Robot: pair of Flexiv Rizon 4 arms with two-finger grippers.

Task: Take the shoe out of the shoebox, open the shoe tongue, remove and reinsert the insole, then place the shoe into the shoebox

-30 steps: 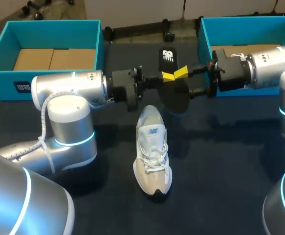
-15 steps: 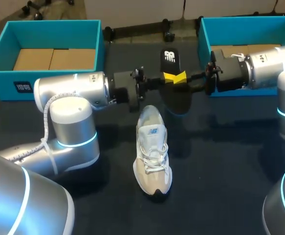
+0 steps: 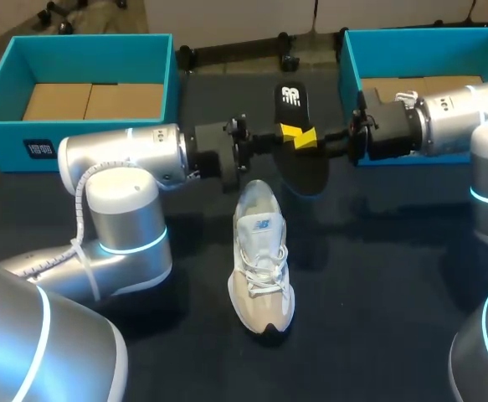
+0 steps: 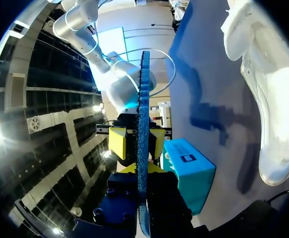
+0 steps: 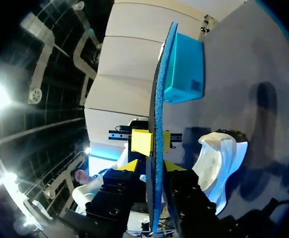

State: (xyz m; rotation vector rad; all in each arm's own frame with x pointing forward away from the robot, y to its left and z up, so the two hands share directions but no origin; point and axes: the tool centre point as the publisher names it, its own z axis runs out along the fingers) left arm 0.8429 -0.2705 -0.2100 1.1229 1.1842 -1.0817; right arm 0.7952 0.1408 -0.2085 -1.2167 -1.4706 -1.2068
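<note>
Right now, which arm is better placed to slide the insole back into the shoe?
Probably the left: the left gripper and right gripper both pinch the insole, but the shoe lies nearer the left arm.

A dark, matte table (image 3: 394,318) spans the whole scene.

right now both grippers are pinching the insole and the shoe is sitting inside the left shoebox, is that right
Not quite. The shoe is not in the left shoebox. It lies out on the table, on the robot's side of the insole, as the head view shows. The rest holds: the left gripper and the right gripper both pinch the insole.
</note>
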